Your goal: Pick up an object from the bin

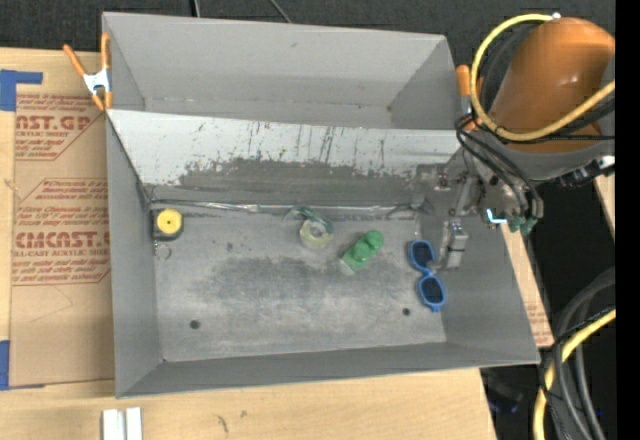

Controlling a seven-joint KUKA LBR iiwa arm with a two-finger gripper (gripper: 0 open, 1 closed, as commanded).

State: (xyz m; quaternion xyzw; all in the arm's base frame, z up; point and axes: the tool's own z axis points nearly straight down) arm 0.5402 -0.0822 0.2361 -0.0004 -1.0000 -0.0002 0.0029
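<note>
Pincer point(453, 256) low at right of frame, just beside blue sunglasses point(428, 278) on bin point(250, 328) floor; its width cannot tell. Nothing lifted yet. Green toy point(361, 251), pale ring point(315, 231), yellow disc point(167, 222) lie further left. Grasp and lift remain.

Even, fairly bright light falls from above. The orange wrist cover point(555, 78) carries a pale highlight, and the grey bin point(280, 63) holds only faint, soft shadows.

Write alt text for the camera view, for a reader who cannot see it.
The end effector hangs at the right side of the grey bin, beside blue sunglasses. A green thing, pale ring and yellow disc lie farther left.
</note>
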